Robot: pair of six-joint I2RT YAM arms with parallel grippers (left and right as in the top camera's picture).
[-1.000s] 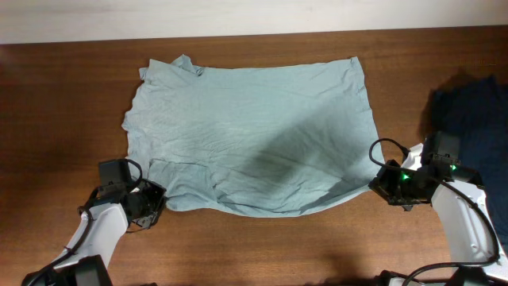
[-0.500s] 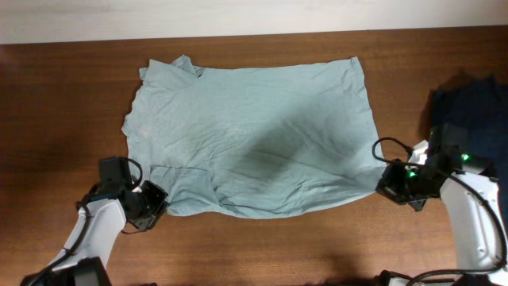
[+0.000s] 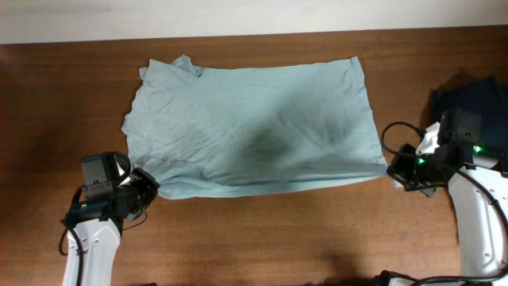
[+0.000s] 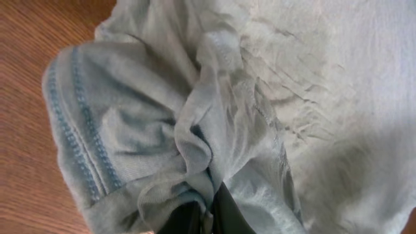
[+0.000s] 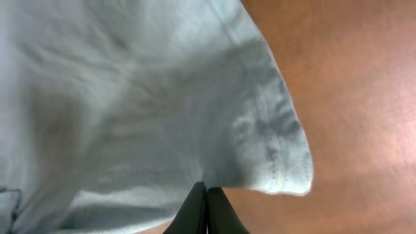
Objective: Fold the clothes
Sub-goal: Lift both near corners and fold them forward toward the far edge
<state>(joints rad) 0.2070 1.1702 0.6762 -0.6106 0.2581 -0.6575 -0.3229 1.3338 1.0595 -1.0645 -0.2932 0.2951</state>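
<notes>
The first fold looked to be in hand. The left gripper (image 3: 151, 189) pinched the T-shirt's (image 3: 250, 131) near sleeve corner, and the right gripper (image 3: 393, 171) was clamped on its stitched hem corner, the edge between them taut. The shirt (thin, soft, creased, pale grey-blue) lay spread on the surface (image 3: 262, 238) beyond both. The next move probably called for both lifting that edge evenly toward the far side.
</notes>
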